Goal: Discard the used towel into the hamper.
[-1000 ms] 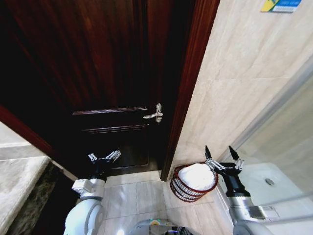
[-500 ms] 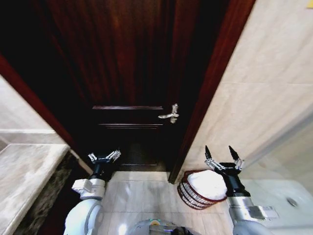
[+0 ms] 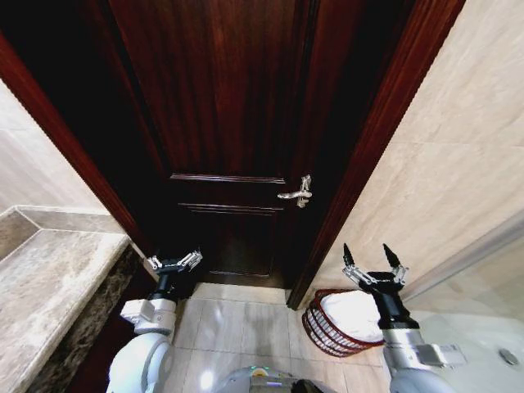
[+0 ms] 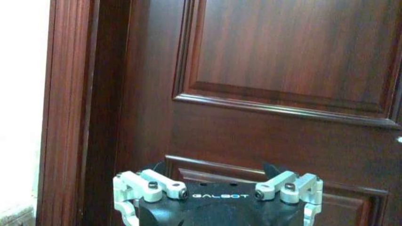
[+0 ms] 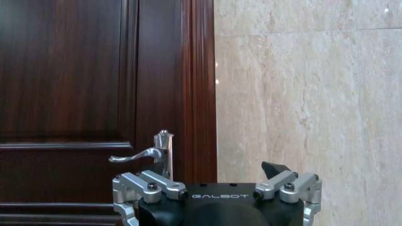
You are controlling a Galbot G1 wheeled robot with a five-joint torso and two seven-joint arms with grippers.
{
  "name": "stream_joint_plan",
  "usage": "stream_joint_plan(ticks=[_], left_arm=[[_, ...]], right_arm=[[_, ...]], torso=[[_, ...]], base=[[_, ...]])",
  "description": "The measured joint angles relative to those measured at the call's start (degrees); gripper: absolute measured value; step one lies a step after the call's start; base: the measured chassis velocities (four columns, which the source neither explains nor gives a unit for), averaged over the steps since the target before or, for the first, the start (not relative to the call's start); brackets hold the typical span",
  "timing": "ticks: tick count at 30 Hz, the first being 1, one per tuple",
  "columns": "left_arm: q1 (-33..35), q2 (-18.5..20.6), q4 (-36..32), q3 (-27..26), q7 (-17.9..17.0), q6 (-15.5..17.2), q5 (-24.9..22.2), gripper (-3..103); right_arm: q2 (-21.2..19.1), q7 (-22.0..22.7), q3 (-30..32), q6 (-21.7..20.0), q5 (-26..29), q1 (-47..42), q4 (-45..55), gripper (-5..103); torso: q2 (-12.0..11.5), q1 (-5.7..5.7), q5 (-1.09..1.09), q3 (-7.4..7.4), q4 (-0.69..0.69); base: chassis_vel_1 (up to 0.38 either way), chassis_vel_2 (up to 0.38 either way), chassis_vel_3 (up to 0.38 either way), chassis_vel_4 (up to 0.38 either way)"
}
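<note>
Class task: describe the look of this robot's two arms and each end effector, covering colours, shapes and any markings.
Both arms have glossy white-grey rounded shells that narrow to black wrists. The left end effector and right end effector each have silver metal linkages with visible bolts, carrying black pointed fingertips. In the wrist views the black body reads "GALBOT" in pale letters.

Home bathroom, tiled walls [image 3: 458, 164], wooden door [image 3: 229, 115]

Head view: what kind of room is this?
Probably a bathroom: beige tiled walls and floor, a dark wooden door with a lever handle, a stone counter, and a hamper holding a white towel.
</note>
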Motion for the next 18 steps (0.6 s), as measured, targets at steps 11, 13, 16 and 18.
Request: stream_joint_plan(ticks=[11,13,16,18], left_arm=[[0.0,0.0,0.0,0.0,0.0,0.0,0.0,100],[0.0,0.0,0.0,0.0,0.0,0.0,0.0,100],[0.0,0.0,0.0,0.0,0.0,0.0,0.0,100],[0.0,0.0,0.0,0.0,0.0,0.0,0.0,100]], right_arm=[[0.0,0.0,0.0,0.0,0.0,0.0,0.0,100],[0.0,0.0,0.0,0.0,0.0,0.0,0.0,100],[0.0,0.0,0.0,0.0,0.0,0.0,0.0,100],[0.0,0.0,0.0,0.0,0.0,0.0,0.0,100]], torso=[[3.55,1.65,0.0,1.9,0.01],[3.96,1.85,0.0,2.1,0.01],[4.64,2.18,0.0,2.44,0.01],[5.37,2.53,0.0,2.82,0.01]], base=[[0.0,0.0,0.0,0.0],[0.0,0.0,0.0,0.0],[0.0,0.0,0.0,0.0],[0.0,0.0,0.0,0.0]])
